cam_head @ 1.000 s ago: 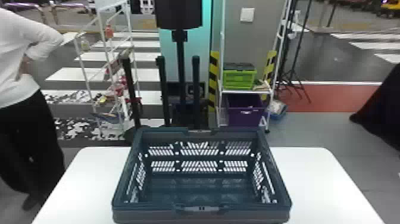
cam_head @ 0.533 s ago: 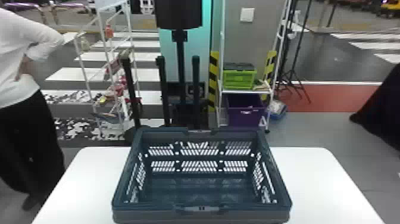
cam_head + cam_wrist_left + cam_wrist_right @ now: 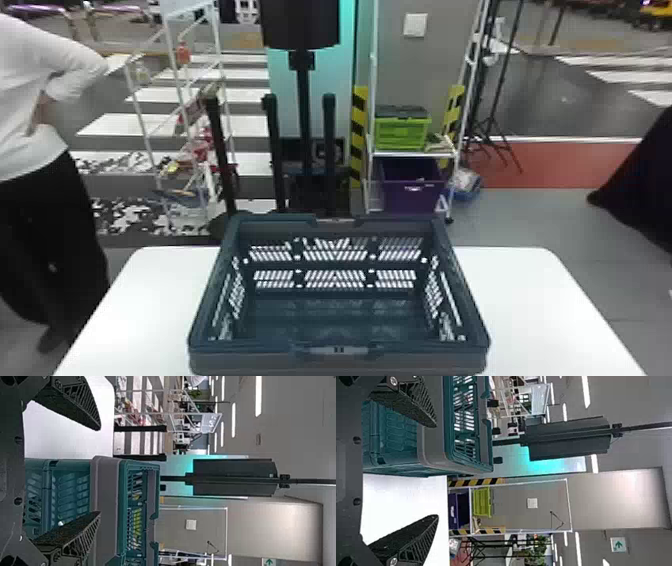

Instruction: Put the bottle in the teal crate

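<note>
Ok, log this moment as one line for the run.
left gripper: open, nothing gripped | right gripper: open, nothing gripped | teal crate: upright on white table

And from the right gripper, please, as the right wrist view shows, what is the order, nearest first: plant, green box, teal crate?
1. Teal crate, mostly to the gripper's left.
2. Green box, on the shelf.
3. Plant, right background.

- My surface [image 3: 530, 310] glares almost white out to its far corners.
- Strip lights [image 3: 258, 395] burn overhead in my wrist views.
- Teal light [image 3: 284, 100] glows beyond the surface's far edge.
</note>
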You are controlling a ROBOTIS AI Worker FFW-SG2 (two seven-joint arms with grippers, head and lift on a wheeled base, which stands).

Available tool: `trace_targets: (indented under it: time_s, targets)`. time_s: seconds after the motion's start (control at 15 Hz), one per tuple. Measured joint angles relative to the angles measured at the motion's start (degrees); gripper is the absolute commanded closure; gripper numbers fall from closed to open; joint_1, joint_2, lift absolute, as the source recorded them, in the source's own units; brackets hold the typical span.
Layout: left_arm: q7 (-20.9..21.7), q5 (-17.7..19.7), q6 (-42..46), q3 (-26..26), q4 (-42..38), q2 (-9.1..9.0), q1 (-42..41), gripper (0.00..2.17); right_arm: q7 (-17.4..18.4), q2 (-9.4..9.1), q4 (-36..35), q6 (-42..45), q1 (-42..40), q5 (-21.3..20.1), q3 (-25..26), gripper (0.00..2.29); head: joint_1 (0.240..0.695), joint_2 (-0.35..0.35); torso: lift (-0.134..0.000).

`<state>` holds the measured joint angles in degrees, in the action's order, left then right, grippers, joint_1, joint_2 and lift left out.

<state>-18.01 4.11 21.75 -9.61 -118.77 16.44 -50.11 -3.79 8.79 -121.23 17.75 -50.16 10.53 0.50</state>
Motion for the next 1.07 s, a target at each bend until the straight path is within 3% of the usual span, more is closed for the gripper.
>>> trace_targets:
  time_s: [1.07]
  targets:
    - [0.18,-1.02,18.99,0.11,3.97,0.37,-2.87,0.13,-1.4,-1.97,0.26,8.94,-5.42,-4.22,-1.42,0.09,0.499,0.0,0.0]
